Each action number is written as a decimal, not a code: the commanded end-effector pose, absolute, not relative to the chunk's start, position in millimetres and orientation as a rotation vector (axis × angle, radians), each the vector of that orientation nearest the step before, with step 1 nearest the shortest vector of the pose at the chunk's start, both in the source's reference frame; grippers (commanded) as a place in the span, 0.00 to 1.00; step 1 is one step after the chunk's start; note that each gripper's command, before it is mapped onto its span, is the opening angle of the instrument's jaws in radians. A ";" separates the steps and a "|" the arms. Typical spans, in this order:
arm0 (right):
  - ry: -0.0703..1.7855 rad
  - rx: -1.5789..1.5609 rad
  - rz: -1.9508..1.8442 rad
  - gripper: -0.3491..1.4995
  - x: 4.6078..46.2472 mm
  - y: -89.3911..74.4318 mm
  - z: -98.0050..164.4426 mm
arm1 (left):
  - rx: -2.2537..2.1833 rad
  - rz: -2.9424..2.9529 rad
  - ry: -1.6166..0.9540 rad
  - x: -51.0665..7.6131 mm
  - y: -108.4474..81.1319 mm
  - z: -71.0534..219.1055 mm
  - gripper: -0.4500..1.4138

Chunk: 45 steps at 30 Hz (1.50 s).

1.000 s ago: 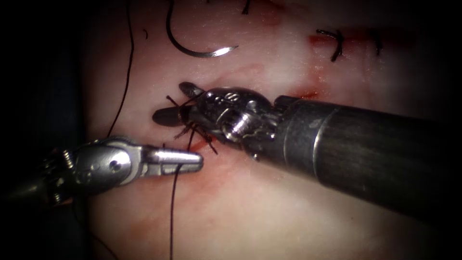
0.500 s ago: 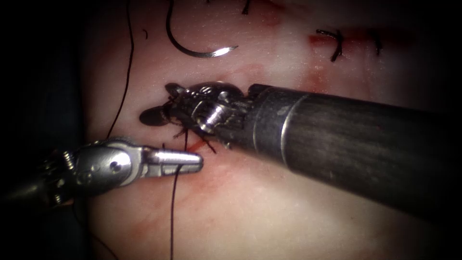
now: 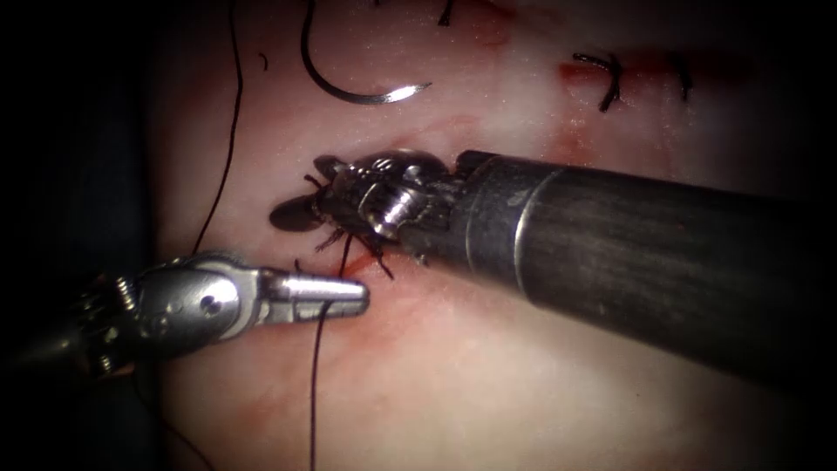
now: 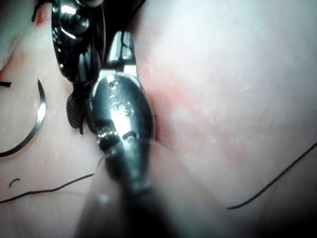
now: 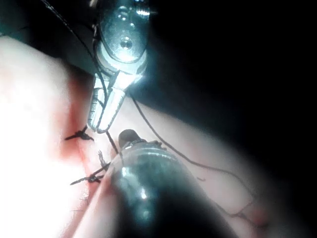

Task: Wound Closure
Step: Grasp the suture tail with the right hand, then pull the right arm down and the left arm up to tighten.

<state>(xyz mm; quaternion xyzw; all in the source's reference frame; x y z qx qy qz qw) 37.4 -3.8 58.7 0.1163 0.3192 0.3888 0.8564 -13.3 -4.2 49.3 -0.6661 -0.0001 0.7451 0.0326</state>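
1. Left tool (image 3: 327, 295), endoscope view: enters from the picture's left, jaws closed on the thread (image 3: 314, 384). The strand drops from the jaws toward the lower edge. In the left wrist view the same tool (image 4: 121, 47) shows with its jaws together.
2. A second run of thread (image 3: 228, 131) lies loose on the tissue (image 3: 488, 384), well left of the needle, running up and down the picture.
3. Needle (image 3: 349, 83): free on the tissue surface near the upper edge, held by neither tool and not in the tissue. Curve opens upward, tip pointing right. It also shows in the left wrist view (image 4: 34, 124), lying flat.
4. Knot with short thread ends (image 3: 353, 240) sits on the cut, between the two tool tips, with red fluid (image 3: 384, 301) smeared around and below it.
5. Right tool (image 3: 307, 194): comes in from the picture's right, jaws spread wide open at the knot, one dark jaw lying low to the left, the other above it. Whether thread lies between them: cannot tell.
6. Finished stitch (image 3: 610, 78) on the cut, upper right, well apart from both tools.
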 end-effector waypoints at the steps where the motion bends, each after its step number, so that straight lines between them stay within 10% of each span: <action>1: 0.678 0.241 0.819 0.22 38.2 -3.1 58.9 | -2.055 2.294 0.002 -13.9 -3.8 49.8 0.05; 3: 0.679 0.233 0.797 0.00 38.2 -3.0 58.9 | -2.055 2.294 0.002 -13.9 -3.8 49.8 0.05; 45: 1.070 0.014 0.443 0.00 29.5 -8.9 51.8 | -1.940 2.249 -0.034 -9.4 2.8 51.4 0.05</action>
